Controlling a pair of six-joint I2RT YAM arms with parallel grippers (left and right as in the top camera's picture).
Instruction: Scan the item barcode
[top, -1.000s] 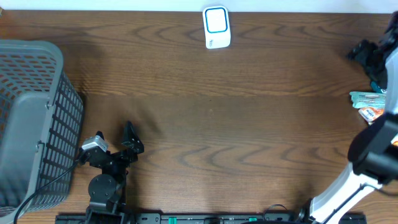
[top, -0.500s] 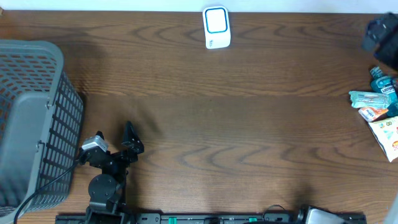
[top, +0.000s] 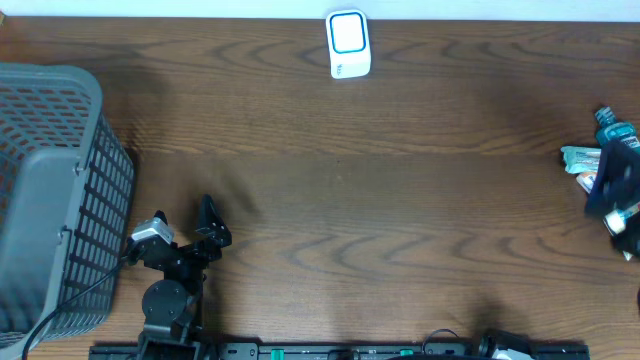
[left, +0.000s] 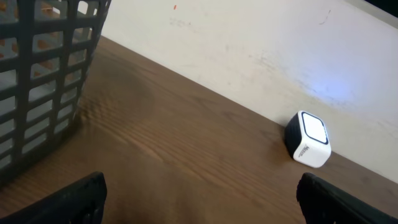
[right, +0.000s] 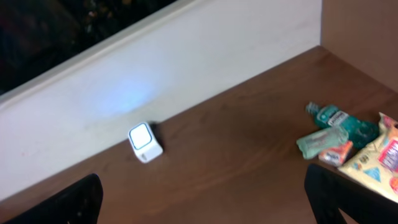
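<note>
At the table's right edge, the right gripper (top: 615, 195) hangs over the items, jaws wide and empty.

Its fingers (right: 74, 199) stand fully spread, touching nothing. The left gripper (top: 205, 225) sits near the front by the basket (top: 60, 200), also wide and empty, fingers (left: 78, 198) apart. Items lie clustered at the far right: a teal bottle (right: 339, 121), a small pouch (right: 320, 144) and a snack bag (right: 376, 158), touching one another. The scanner (top: 348, 44) stands at the back edge, well apart. To pick well, I judge, single out one item, centre the jaws across its narrow side, and avoid dragging neighbours.
</note>
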